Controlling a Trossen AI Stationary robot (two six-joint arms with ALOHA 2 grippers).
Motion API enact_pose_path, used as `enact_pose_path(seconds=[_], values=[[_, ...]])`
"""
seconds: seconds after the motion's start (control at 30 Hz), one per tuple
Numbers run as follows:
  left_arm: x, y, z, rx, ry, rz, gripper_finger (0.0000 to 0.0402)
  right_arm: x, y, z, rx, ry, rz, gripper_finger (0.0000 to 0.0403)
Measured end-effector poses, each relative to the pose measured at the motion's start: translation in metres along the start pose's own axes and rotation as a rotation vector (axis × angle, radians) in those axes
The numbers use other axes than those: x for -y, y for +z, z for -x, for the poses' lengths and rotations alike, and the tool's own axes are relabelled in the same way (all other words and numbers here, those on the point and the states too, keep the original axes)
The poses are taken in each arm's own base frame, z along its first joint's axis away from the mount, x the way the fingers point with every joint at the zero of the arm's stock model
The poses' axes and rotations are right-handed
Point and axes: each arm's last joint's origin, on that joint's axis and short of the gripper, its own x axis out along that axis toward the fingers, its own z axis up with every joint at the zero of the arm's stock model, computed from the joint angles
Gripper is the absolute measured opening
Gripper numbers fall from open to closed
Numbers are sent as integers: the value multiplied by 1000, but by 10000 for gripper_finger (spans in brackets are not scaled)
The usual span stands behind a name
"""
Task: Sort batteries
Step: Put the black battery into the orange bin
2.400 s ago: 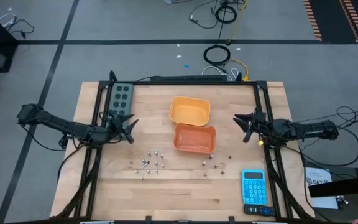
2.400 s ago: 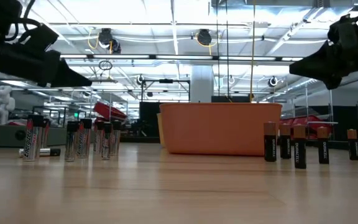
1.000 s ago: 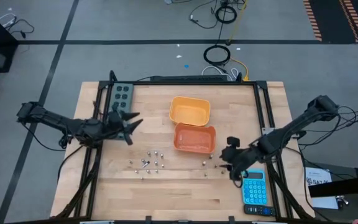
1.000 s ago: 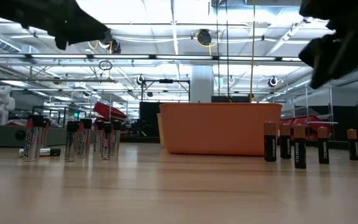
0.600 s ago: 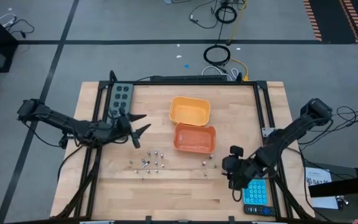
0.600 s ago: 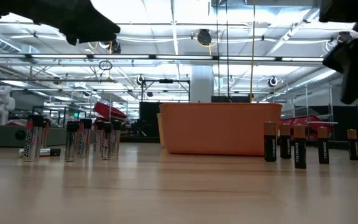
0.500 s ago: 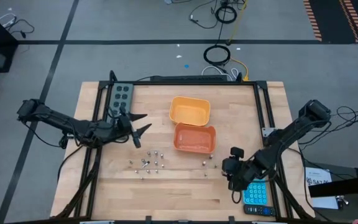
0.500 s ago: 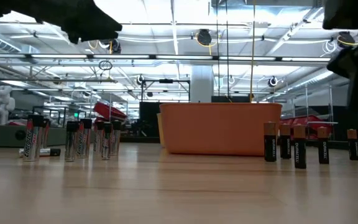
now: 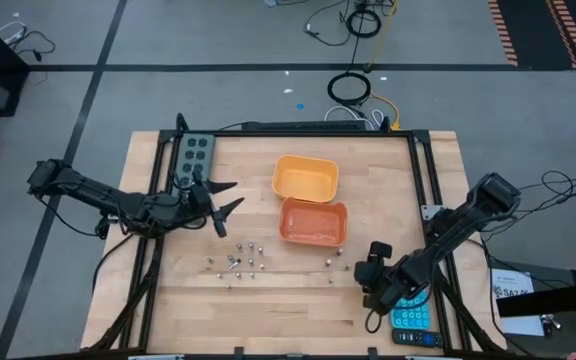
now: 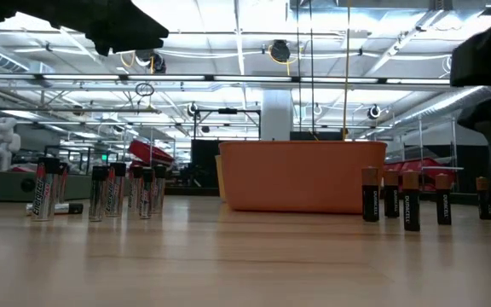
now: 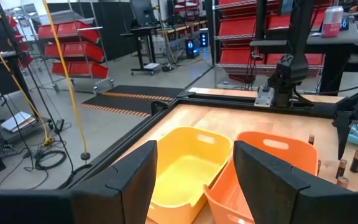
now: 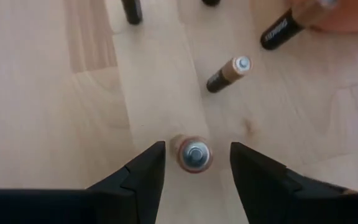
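Observation:
Silvery batteries [image 9: 238, 262] stand in a cluster on the table's left half, one lying flat [image 10: 62, 208]. Dark copper-topped batteries [image 9: 346, 258] stand right of them [image 10: 406, 205]. My right gripper [image 12: 197, 147] is open and points down, one finger on each side of an upright dark battery [image 12: 194, 155] without touching it. Another dark battery [image 12: 227, 73] stands beyond it. My left gripper [image 11: 194, 180] is open, held above the table [image 9: 223, 200] left of the bins, facing the yellow bin [image 11: 179, 168].
The yellow bin [image 9: 305, 178] and an orange bin [image 9: 314, 222] sit side by side at the table's middle. A blue calculator [image 9: 409, 308] lies near the right near corner, partly under my right arm. A grey power strip [image 9: 194, 155] lies at the far left.
My right gripper has moved toward the table's near edge and come down over the dark batteries, ending astride one of them. My left gripper has shifted a little toward the bins. No battery has moved.

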Motion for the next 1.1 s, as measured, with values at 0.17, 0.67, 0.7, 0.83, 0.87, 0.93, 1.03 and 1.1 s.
enact_pose_path(seconds=[0.17, 0.67, 0.7, 0.83, 0.87, 0.93, 1.03, 1.1], values=[[1, 0, 0, 1, -21, 3, 221, -4, -1, -8, -1, 1, -12, 113], [1, 0, 0, 0, -27, 17, 221, -3, 0, -8, -3, 7, -57, 34], [1, 0, 0, -1, -27, 29, 221, -1, 0, -5, -7, 0, -55, 34], [1, 0, 0, -1, -34, 71, 221, 10, 10, 24, 96, 30, -84, 34], [1, 0, 0, -3, -45, 85, 221, 14, 13, 34, 141, 41, -82, 34], [0, -1, -2, -11, -88, 111, 221, 23, 20, 51, 232, 59, -72, 34], [-4, -3, -8, -26, -129, 127, 221, 42, 34, 69, 333, 33, -65, 34], [-7, -5, -12, -38, -116, 106, 221, 56, 45, 72, 365, -2, -47, 34]])
